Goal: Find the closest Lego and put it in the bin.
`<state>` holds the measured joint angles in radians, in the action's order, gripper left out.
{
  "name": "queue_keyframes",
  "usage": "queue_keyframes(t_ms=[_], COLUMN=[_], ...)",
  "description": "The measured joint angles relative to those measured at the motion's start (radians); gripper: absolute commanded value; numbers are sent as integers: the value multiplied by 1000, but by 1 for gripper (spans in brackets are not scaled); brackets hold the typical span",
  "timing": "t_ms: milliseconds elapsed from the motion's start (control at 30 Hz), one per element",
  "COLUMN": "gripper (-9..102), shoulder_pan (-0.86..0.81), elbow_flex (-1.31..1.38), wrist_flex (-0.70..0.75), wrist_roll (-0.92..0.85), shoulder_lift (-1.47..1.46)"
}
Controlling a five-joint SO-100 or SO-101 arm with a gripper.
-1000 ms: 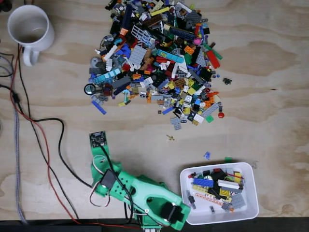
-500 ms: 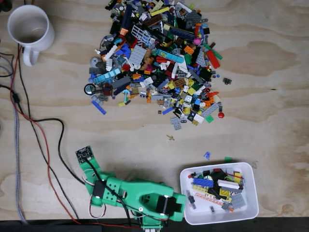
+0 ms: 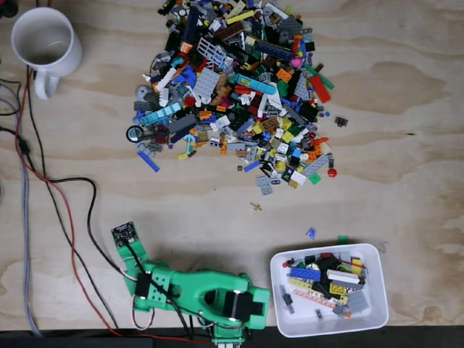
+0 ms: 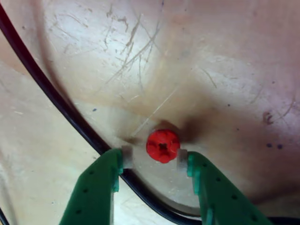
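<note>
In the fixed view the green arm lies low along the bottom edge of the plywood worktop, stretched toward the left of the picture, with the small camera board at its far end. The claw itself is tucked under the arm there, so its opening cannot be read from above. The bin, a white rounded tub already holding a mix of bricks, sits well off to the right of the arm's end, close to the bottom edge. The big heap of Lego lies far from the claw, toward the top of the picture, with a few strays such as a small blue piece just above the bin. A white mug stands in the top-left corner, and black and red cables run down the left side near the arm.

In the wrist view the claw is partly open, its two green fingers spread either side of a small round red Lego piece. The piece sits between the pale fingertip pads, seemingly untouched by either, though this is hard to judge. A black cable curves across the scratched worktop just left of the claw, passing under the left finger.
</note>
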<state>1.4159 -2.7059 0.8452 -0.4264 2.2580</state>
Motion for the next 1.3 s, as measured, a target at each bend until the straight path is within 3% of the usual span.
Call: queue_keyframes(t_ms=[200, 1033, 1300], gripper=[16, 9, 9], shoulder_pan=[-17, -34, -120], elbow_flex=[-35, -48, -31], wrist_flex=[-18, -92, 20], wrist_roll=[-18, -49, -106], shoulder_lift=[2, -11, 11])
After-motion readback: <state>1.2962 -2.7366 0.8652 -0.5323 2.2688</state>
